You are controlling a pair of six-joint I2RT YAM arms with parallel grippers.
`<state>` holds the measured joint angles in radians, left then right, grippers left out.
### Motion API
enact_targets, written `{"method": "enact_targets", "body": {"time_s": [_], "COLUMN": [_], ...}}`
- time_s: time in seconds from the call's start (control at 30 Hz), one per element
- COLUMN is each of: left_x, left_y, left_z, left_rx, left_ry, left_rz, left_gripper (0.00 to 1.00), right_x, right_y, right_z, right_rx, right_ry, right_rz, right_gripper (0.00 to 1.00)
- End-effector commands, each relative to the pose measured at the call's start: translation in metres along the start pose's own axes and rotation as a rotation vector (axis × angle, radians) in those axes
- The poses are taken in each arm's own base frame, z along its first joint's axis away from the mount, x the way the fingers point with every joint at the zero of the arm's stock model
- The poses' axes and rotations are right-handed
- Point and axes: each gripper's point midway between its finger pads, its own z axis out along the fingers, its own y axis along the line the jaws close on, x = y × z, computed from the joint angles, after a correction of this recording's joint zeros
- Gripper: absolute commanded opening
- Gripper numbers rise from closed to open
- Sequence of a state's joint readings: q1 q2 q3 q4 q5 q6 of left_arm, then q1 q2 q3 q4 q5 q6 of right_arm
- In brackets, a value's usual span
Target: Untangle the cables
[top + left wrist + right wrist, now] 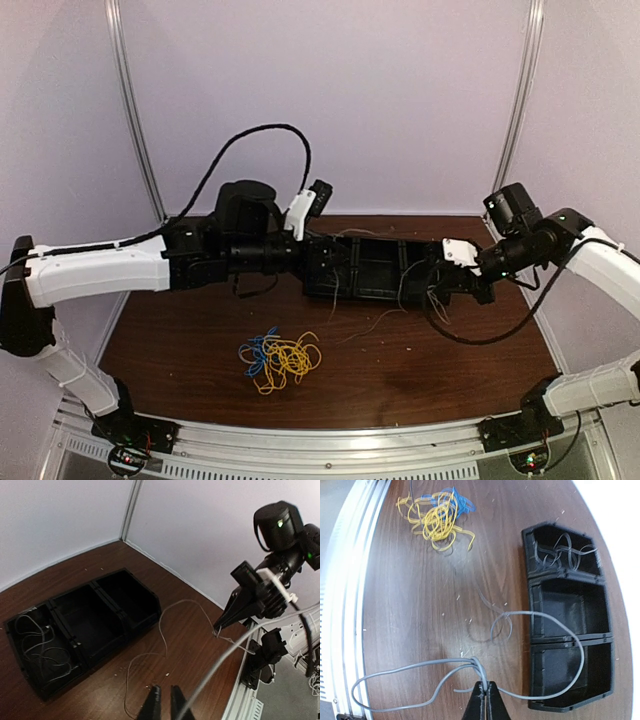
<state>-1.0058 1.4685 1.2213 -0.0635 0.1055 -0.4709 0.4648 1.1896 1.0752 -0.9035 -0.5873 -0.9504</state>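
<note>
A tangled bundle of yellow cables [288,358] and blue cables [256,350] lies on the table's front centre, also in the right wrist view [437,517]. My right gripper [485,686] is shut on a pale grey cable [445,667], several strands bunched at its tips, held above the table by the tray's right end [437,290]. The grey cable loops over the tray and trails across the wood [162,625]. My left gripper [163,692] hangs over bare wood, jaws a narrow gap apart with nothing between them; a blurred grey strand [240,647] passes just right of it.
A black three-compartment tray [400,270] lies at the table's back centre. One end compartment holds loose grey cables [565,552], also visible in the left wrist view [40,640]. An aluminium rail [320,440] runs along the near edge. Walls close in the back and sides.
</note>
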Motion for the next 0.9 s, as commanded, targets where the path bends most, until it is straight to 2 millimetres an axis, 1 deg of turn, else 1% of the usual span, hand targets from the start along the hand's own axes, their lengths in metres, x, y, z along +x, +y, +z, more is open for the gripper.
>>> {"method": "enact_targets", "body": {"time_s": [0.0, 0.03, 0.07, 0.13, 0.17, 0.23, 0.3, 0.37, 0.43, 0.5, 0.57, 0.6, 0.63, 0.73, 0.87], "left_x": [-0.004, -0.004, -0.004, -0.01, -0.014, -0.019, -0.021, -0.02, -0.021, -0.022, -0.019, -0.017, -0.016, -0.013, -0.007], "left_y": [-0.058, -0.065, -0.07, -0.071, -0.071, -0.073, -0.085, -0.096, -0.101, -0.101, -0.106, -0.109, -0.112, -0.112, -0.113], "left_z": [0.039, 0.045, 0.049, 0.05, 0.048, 0.043, 0.038, 0.037, 0.038, 0.041, 0.045, 0.048, 0.049, 0.054, 0.06], "left_rx": [0.213, 0.225, 0.227, 0.219, 0.217, 0.242, 0.321, 0.387, 0.411, 0.412, 0.446, 0.472, 0.49, 0.492, 0.504], "left_ry": [-0.005, 0.004, 0.008, -0.016, -0.041, -0.091, -0.122, -0.126, -0.145, -0.159, -0.155, -0.154, -0.151, -0.144, -0.111], "left_rz": [0.003, 0.008, 0.01, -0.003, -0.013, -0.022, -0.003, 0.025, 0.056, 0.065, 0.086, 0.097, 0.103, 0.112, 0.128], "left_gripper": [0.26, 0.35, 0.4, 0.46, 0.47, 0.46, 0.46, 0.46, 0.46, 0.44, 0.4, 0.4, 0.39, 0.44, 0.4], "right_x": [-0.042, -0.048, -0.053, -0.06, -0.062, -0.065, -0.068, -0.071, -0.074, -0.08, -0.087, -0.09, -0.091, -0.093, -0.095], "right_y": [0.005, 0.005, 0.005, 0.007, 0.009, 0.016, 0.023, 0.028, 0.026, 0.026, 0.028, 0.027, 0.027, 0.023, 0.018], "right_z": [-0.053, -0.065, -0.075, -0.089, -0.09, -0.088, -0.083, -0.077, -0.072, -0.07, -0.068, -0.067, -0.064, -0.06, -0.056], "right_rx": [0.062, 0.082, 0.09, 0.088, 0.08, 0.043, -0.012, -0.072, -0.096, -0.139, -0.202, -0.227, -0.249, -0.276, -0.288], "right_ry": [-0.123, -0.141, -0.161, -0.211, -0.226, -0.257, -0.289, -0.322, -0.342, -0.375, -0.412, -0.424, -0.43, -0.442, -0.451], "right_rz": [0.061, 0.062, 0.063, 0.067, 0.062, 0.059, 0.069, 0.084, 0.101, 0.113, 0.133, 0.144, 0.154, 0.168, 0.19], "right_gripper": [0.0, 0.0, 0.0, 0.0, 0.0, 0.0, 0.0, 0.0, 0.0, 0.0, 0.0, 0.0, 0.0, 0.0, 0.0]}}
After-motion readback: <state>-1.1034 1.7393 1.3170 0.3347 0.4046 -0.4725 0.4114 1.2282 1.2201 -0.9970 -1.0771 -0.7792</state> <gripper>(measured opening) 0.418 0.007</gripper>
